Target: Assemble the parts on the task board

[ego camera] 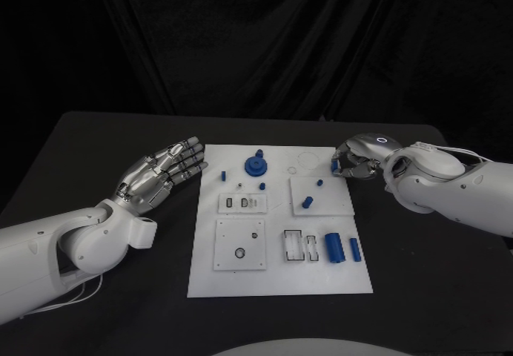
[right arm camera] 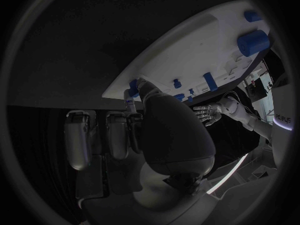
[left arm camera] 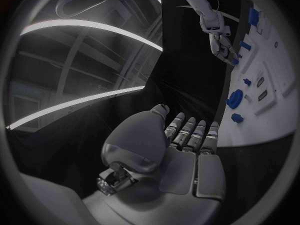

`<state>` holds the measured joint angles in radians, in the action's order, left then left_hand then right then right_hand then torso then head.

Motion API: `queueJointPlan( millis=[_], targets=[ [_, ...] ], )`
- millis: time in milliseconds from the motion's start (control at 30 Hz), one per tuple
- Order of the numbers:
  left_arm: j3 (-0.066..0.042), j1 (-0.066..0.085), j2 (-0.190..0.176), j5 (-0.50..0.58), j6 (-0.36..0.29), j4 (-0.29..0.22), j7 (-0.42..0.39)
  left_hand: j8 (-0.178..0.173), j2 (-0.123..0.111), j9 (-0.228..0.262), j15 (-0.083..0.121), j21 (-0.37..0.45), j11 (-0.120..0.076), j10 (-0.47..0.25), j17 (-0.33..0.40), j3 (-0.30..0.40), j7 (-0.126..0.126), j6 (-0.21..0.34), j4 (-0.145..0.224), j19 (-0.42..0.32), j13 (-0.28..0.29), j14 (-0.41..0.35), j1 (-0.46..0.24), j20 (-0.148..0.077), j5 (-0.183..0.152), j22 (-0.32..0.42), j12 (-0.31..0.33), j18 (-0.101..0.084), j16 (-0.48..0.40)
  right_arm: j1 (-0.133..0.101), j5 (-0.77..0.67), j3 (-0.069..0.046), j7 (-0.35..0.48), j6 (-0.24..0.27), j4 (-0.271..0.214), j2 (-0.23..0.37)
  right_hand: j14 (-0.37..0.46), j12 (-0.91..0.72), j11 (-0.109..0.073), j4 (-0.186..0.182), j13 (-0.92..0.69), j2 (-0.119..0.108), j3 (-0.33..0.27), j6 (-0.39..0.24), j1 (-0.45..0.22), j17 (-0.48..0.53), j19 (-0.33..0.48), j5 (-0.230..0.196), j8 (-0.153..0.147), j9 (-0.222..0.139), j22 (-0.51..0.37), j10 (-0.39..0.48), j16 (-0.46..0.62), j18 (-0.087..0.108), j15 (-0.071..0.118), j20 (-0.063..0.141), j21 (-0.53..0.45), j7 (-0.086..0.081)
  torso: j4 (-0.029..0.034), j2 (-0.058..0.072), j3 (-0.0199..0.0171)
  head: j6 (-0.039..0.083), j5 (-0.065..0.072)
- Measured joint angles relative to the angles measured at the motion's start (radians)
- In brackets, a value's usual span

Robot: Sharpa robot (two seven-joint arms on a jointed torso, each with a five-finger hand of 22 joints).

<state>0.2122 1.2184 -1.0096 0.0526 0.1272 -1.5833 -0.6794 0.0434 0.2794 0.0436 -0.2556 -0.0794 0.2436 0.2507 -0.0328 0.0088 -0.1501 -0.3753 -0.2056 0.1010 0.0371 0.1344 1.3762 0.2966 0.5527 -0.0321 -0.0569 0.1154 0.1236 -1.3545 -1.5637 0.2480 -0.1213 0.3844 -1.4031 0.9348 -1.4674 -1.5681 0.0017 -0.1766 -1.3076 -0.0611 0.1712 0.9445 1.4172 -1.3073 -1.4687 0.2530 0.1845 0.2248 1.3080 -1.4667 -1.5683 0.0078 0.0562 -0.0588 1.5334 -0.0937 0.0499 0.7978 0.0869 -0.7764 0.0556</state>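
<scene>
The white task board [ego camera: 278, 285] lies mid-table with blue parts on it: a round knobbed piece [ego camera: 256, 165] at the far end, small pegs [ego camera: 224, 176] [ego camera: 307, 200], and two cylinders [ego camera: 333, 247] [ego camera: 355, 250] at the near right. My right hand [ego camera: 358, 159] hovers at the board's far right corner, fingers curled, pinching a small blue part [ego camera: 334, 168]; the right wrist view shows that part [right arm camera: 133, 88] at the fingertips by the board's edge [right arm camera: 181, 50]. My left hand [ego camera: 160, 174] hovers beside the board's left edge, fingers apart, holding nothing.
Square white sub-plates with slots [ego camera: 241, 200] [ego camera: 242, 245] sit on the board's left half, and a black-outlined frame [ego camera: 293, 246] lies near the cylinders. A black curtain hangs behind the table. In the left wrist view the round piece [left arm camera: 235, 98] stands on the board [left arm camera: 275, 110].
</scene>
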Motion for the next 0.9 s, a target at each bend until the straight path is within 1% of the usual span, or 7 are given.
queueJointPlan(
  millis=[67, 200, 300, 400, 533, 800, 900],
  targets=[
    [0.000, -0.001, 0.000, 0.000, 0.000, 0.000, 0.000, 0.000, 0.000, 0.000, 0.000, 0.000, 0.000, 0.000, 0.000, 0.000, 0.000, 0.000, 0.000, 0.000, 0.000, 0.000, 0.000, 0.000, 0.000, 0.000, 0.000, 0.000, 0.000, 0.000, 0.000, 0.000, 0.001, 0.006, 0.000, 0.000, 0.000, 0.000, 0.000, 0.000, 0.000, 0.005, 0.000, 0.006, 0.005, 0.000, 0.000, 0.034, 0.009, 0.006, 0.000, 0.000, 0.000, 0.000, 0.000, 0.000, 0.000, 0.000, 0.0001, 0.000, 0.0000, 0.000, 0.000],
    [0.000, -0.001, 0.000, 0.000, 0.001, 0.000, 0.000, 0.000, 0.000, 0.000, 0.000, 0.000, 0.000, 0.000, 0.000, 0.000, 0.000, 0.000, 0.000, 0.000, 0.000, 0.000, 0.000, 0.000, 0.000, 0.000, 0.000, 0.000, 0.000, 0.000, 0.002, 0.000, 0.003, 0.019, -0.005, 0.001, 0.000, 0.000, 0.000, 0.000, 0.000, 0.010, 0.000, 0.006, 0.008, 0.000, 0.000, 0.066, 0.020, 0.013, 0.000, 0.000, 0.000, 0.000, 0.000, 0.000, 0.000, 0.000, 0.0002, 0.000, 0.0000, 0.000, 0.000],
    [0.000, -0.002, -0.001, 0.000, 0.002, 0.001, 0.000, 0.000, -0.002, 0.000, 0.000, 0.000, 0.000, 0.000, 0.000, 0.007, 0.000, 0.000, 0.001, 0.000, 0.000, 0.000, -0.002, 0.000, 0.000, 0.000, 0.000, 0.000, 0.000, 0.000, 0.006, -0.001, 0.006, 0.031, -0.014, 0.004, 0.000, 0.000, 0.000, 0.007, 0.000, 0.012, 0.007, 0.008, 0.010, 0.000, 0.000, 0.105, 0.029, 0.020, 0.000, 0.000, 0.000, 0.000, 0.000, 0.000, 0.000, 0.002, 0.0002, 0.000, -0.0002, 0.001, -0.003],
    [0.000, -0.002, -0.003, 0.000, 0.002, 0.001, 0.000, 0.000, -0.004, 0.000, 0.000, 0.000, 0.000, 0.000, 0.000, 0.007, 0.000, 0.000, 0.001, 0.000, 0.000, 0.000, -0.004, 0.000, 0.000, 0.000, 0.000, 0.000, 0.000, 0.000, 0.010, -0.002, 0.008, 0.043, -0.033, 0.014, 0.000, 0.000, 0.000, 0.008, 0.000, 0.013, 0.006, 0.015, 0.011, 0.000, 0.000, 0.118, 0.033, 0.022, 0.000, 0.000, 0.000, 0.000, 0.000, 0.000, 0.000, 0.002, 0.0000, 0.000, -0.0005, 0.002, -0.005],
    [0.000, -0.003, -0.006, 0.000, 0.002, 0.000, 0.000, 0.000, -0.004, 0.000, 0.000, 0.000, 0.000, 0.000, 0.000, 0.007, 0.000, 0.000, 0.001, 0.000, 0.000, 0.000, -0.004, 0.000, 0.000, 0.000, 0.000, 0.000, 0.000, -0.002, 0.014, -0.002, 0.008, 0.058, -0.080, 0.035, 0.000, 0.000, 0.000, 0.009, 0.000, 0.013, 0.006, 0.015, 0.011, 0.000, 0.000, 0.123, 0.036, 0.028, 0.000, 0.000, 0.000, 0.000, 0.000, 0.000, 0.000, 0.002, -0.0002, 0.000, -0.0006, 0.002, -0.006],
    [0.000, -0.003, -0.006, 0.000, 0.002, -0.001, 0.000, 0.000, -0.004, 0.000, 0.000, 0.000, 0.000, 0.000, 0.000, 0.007, 0.000, 0.000, 0.001, 0.000, 0.000, 0.000, -0.004, 0.000, 0.000, 0.000, 0.000, 0.000, 0.000, -0.030, 0.019, -0.003, 0.009, 0.079, -0.215, 0.060, 0.000, 0.000, 0.000, 0.009, 0.000, 0.013, 0.005, 0.015, 0.011, 0.000, 0.000, 0.134, 0.037, 0.028, 0.000, 0.000, 0.000, 0.000, 0.000, 0.000, 0.000, 0.002, -0.0012, 0.000, -0.0006, 0.002, -0.004],
    [0.000, -0.003, -0.005, 0.000, 0.002, -0.002, 0.000, 0.000, -0.004, 0.000, 0.000, 0.000, 0.000, 0.000, 0.000, 0.007, 0.000, 0.000, 0.001, 0.000, 0.000, 0.000, -0.004, 0.000, 0.000, 0.000, 0.000, 0.000, 0.003, -0.035, 0.019, -0.003, 0.009, 0.083, -0.263, 0.059, 0.000, 0.000, 0.000, 0.009, 0.000, 0.013, 0.005, 0.015, 0.011, 0.000, 0.000, 0.134, 0.041, 0.028, 0.000, 0.000, 0.000, 0.000, 0.000, 0.000, 0.000, 0.002, -0.0012, 0.000, -0.0005, 0.004, -0.003]
  ],
)
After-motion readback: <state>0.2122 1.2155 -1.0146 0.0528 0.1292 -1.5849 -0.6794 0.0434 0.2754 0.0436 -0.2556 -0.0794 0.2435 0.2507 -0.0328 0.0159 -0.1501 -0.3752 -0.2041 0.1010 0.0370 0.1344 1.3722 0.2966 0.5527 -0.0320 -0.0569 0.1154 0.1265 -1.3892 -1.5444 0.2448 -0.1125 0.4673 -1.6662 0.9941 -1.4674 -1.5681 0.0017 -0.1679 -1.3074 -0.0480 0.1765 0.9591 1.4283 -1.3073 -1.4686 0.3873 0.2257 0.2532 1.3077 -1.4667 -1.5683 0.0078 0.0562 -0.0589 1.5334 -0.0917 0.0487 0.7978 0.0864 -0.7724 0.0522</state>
